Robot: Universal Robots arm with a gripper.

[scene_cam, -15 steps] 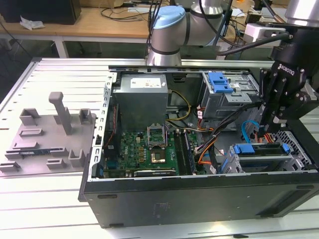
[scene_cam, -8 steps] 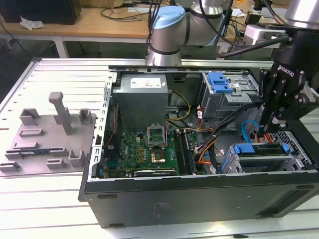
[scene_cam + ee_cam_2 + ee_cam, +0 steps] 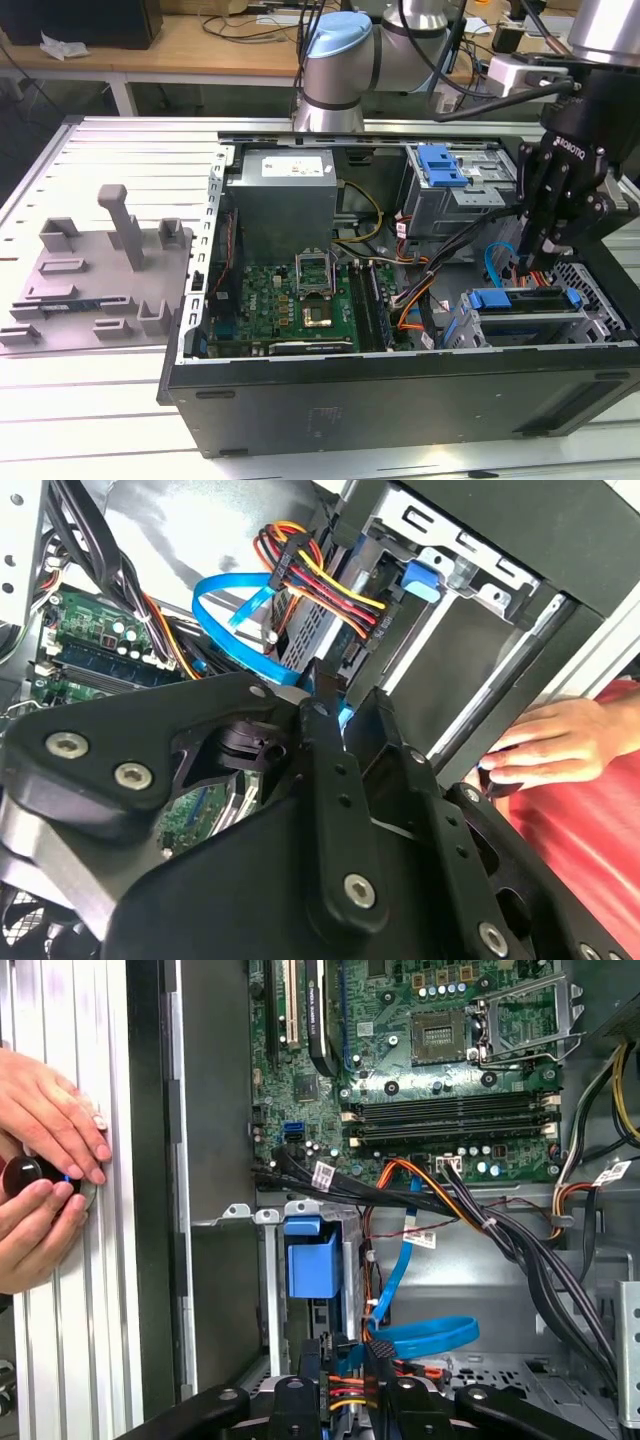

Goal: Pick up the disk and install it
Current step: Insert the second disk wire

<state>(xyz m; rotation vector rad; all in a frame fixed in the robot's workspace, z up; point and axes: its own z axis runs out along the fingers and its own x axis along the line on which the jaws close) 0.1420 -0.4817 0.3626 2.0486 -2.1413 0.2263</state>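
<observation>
Open computer case [image 3: 400, 400] on the tabletop [image 3: 100, 400]. The disk [image 3: 525, 312], blue-framed, sits in the bay at the case's front corner, on the exterior view's right, beside the motherboard [image 3: 300, 300]. The hand [image 3: 528, 262] hangs just above the disk's rear end, next to a blue cable [image 3: 492, 262]; its fingers [image 3: 335, 770] are part open, with nothing visible between them. A person's hands [image 3: 45, 1175] rest outside the case wall.

Green motherboard [image 3: 300, 300], blue-framed silver disk [image 3: 525, 310], black gripper [image 3: 530, 262], grey power supply [image 3: 285, 205], bright blue cable [image 3: 425, 1337], red sleeve [image 3: 590, 850].
</observation>
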